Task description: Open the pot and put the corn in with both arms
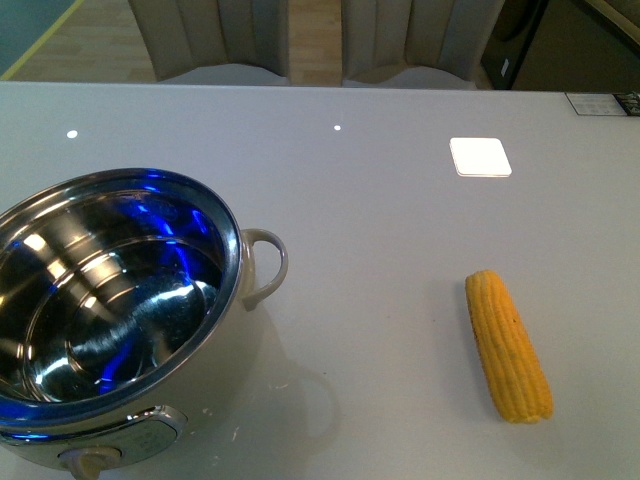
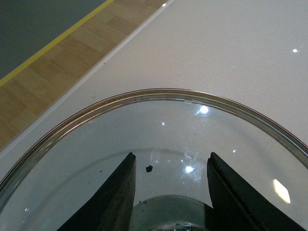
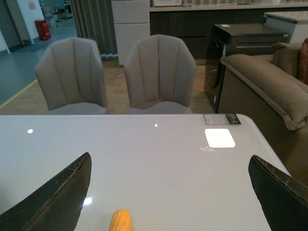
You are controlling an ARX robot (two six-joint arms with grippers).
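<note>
Off the left side, the left gripper (image 2: 171,156) has its jaws set either side of the knob of a glass lid (image 2: 168,127). They look pressed against the knob's base, so I'd say the lid is gripped, over the worktop, just inside its edge. At the lower left of the front view stands the pot (image 1: 233,245), uncovered, its steel inside bare and catching blue reflections. The opening step looks nearly done.

Over at the lower right lies the corn (image 1: 508,348), flat on the worktop and well apart from the pot, one end toward the chairs (image 1: 230,40). The right gripper (image 3: 170,156) hangs above it with jaws spread wide and nothing in them, the cob's tip showing at the bottom of its wrist view.

Setting the lid down is the step in hand, with the pick-up still to come. I'd judge the right arm must drop, close across the cob's middle, then carry it leftward over the rim.
</note>
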